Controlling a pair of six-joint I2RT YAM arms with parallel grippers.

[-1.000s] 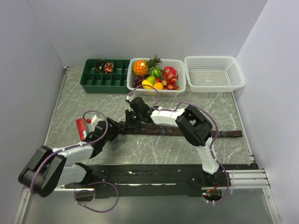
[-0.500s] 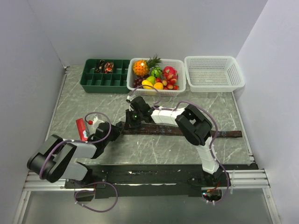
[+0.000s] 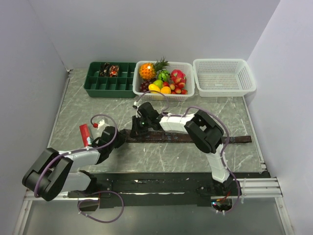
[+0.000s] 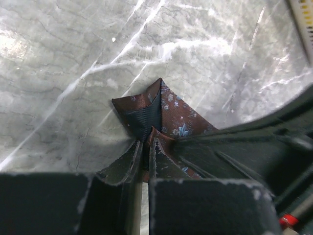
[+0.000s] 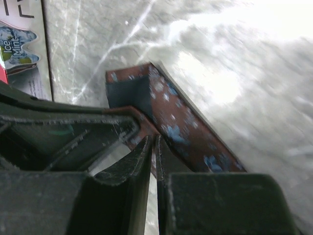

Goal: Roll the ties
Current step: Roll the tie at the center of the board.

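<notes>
Tie (image 3: 171, 137) lies flat across the middle of the table (image 3: 78, 107), running left to right.

From above, the left gripper (image 3: 121, 135) and right gripper (image 3: 134, 131) meet at its left end.

Left wrist: jaws pinch the folded tip.

Right wrist: jaws clamp the tie's edge.

Tie (image 4: 171, 110) — woven cloth (matt); table (image 3: 78, 105) glossy marble.

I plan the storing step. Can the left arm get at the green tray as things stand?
Probably yes, though not freely: only bare table lies between the left arm and the green tray, but its jaws are shut on the tie, which would drag along.
</notes>
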